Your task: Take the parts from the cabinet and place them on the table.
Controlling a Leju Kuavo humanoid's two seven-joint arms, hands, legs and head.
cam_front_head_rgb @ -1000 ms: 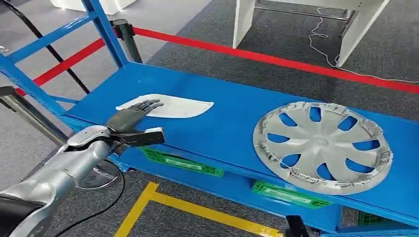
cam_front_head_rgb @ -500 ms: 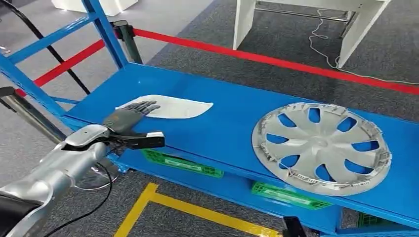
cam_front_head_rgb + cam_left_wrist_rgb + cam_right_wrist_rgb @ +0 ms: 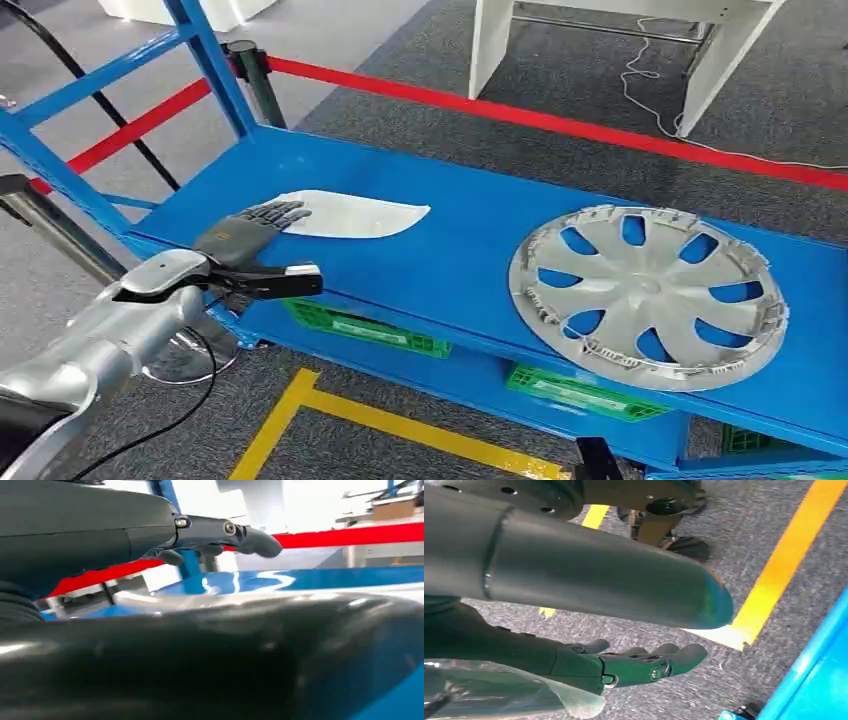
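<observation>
On the blue cabinet shelf (image 3: 470,250) lie two parts. A flat white curved panel (image 3: 365,215) sits at the left, and a silver wheel cover (image 3: 648,295) lies at the right, overhanging the front edge a little. My left hand (image 3: 245,235) is open over the shelf's front left corner. Its fingers are stretched flat, the fingertips (image 3: 290,211) at the panel's near end, and the thumb points out to the side. The left wrist view shows its fingers (image 3: 225,532) straight above the blue surface. My right hand (image 3: 634,665) hangs open over the grey carpet, holding nothing.
Blue frame posts (image 3: 215,65) rise at the shelf's left end, beside a dark stanchion (image 3: 255,75) carrying red tape (image 3: 560,120). Green crates (image 3: 365,328) sit on the lower shelf. A white table's legs (image 3: 720,60) stand beyond, and a yellow line (image 3: 400,425) marks the floor.
My left hand has drawn back slightly toward the shelf's front left corner, covering less of the white panel. The two parts have not moved.
</observation>
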